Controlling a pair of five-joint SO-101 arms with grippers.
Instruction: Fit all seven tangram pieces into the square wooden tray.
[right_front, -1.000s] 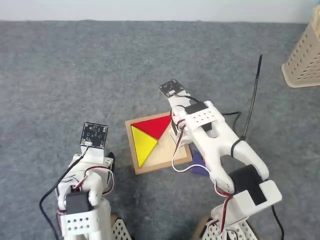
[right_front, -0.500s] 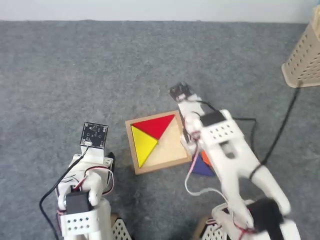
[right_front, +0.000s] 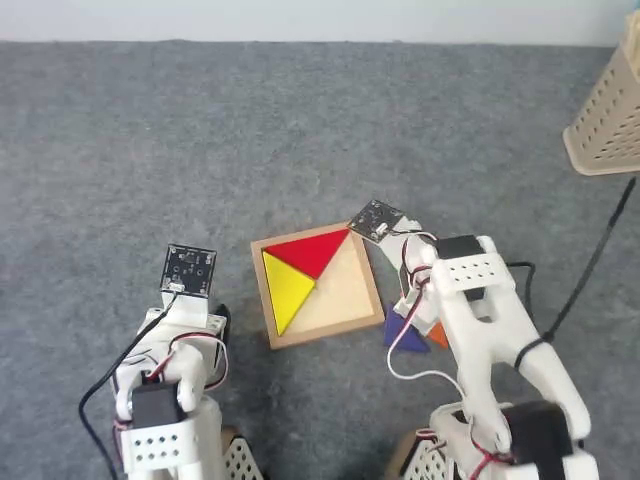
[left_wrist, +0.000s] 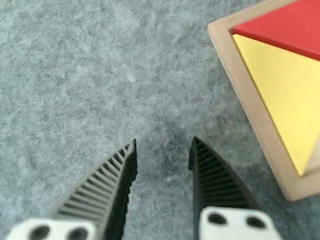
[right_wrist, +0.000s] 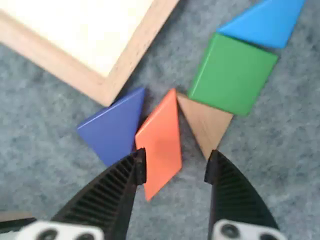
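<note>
7 tangram pieces are counted, along with 1 square wooden tray (right_front: 338, 295) and 2 grippers. 2 pieces are seated in the tray, edge to edge: 1 red triangle (right_front: 310, 250) and 1 yellow triangle (right_front: 287, 290). 5 pieces are left outside it on the grey carpet (left_wrist: 75, 75): 1 dark blue triangle (right_wrist: 112, 127), 1 orange parallelogram (right_wrist: 160, 142), 1 wooden triangle (right_wrist: 206, 122), 1 green square (right_wrist: 232, 72) and 1 light blue triangle (right_wrist: 265, 22).

The right gripper (right_wrist: 176, 162) is held with its jaws spread wide and nothing is gripped. The near end of the orange parallelogram is found between the tips, close against 1 jaw. The dark blue triangle lies just outside that jaw, and the wooden triangle just ahead of the other. The green square and light blue triangle are set farther ahead.

The left gripper (left_wrist: 162, 155) is parted too, with nothing held and only carpet between its tips. The tray is seen ahead and off to 1 side, apart from the jaws.
</note>
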